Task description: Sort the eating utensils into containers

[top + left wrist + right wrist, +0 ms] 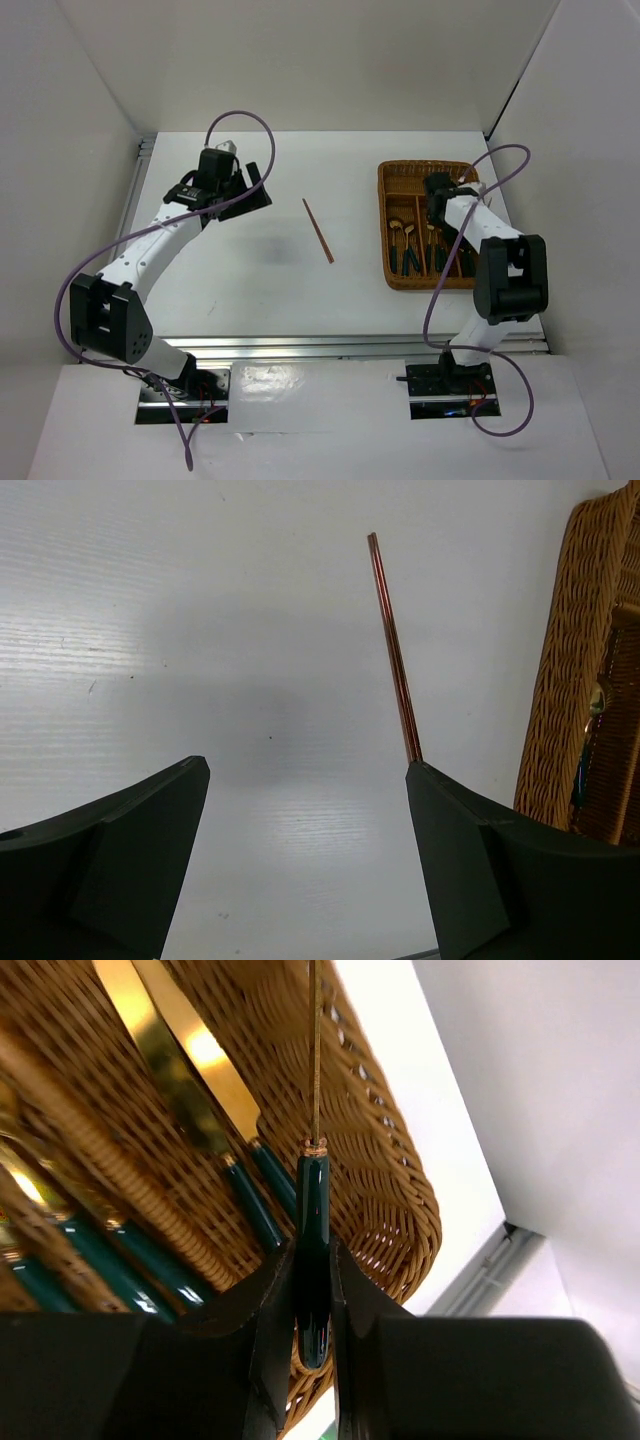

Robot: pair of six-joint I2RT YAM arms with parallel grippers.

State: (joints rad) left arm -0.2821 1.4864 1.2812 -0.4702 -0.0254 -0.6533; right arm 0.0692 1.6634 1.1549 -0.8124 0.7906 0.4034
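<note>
Right jaws are clamped tight on the dark green handle of one gold-headed utensil (312,1222), held over the wicker tray (384,230), where two knives (190,1055) lie side by side; left jaws gape wide, gripping nothing; a pair of chopsticks lies on the worktop (200,630) ahead, well clear of the fingers.

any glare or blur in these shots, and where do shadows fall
Right wrist view: bright glare on the gold knife blades, background beyond the brown woven wicker tray blurred. Left wrist view: pair of thin brown chopsticks sharp, a soft grey shadow on the white table beside it. Top view: even, soft light.
</note>
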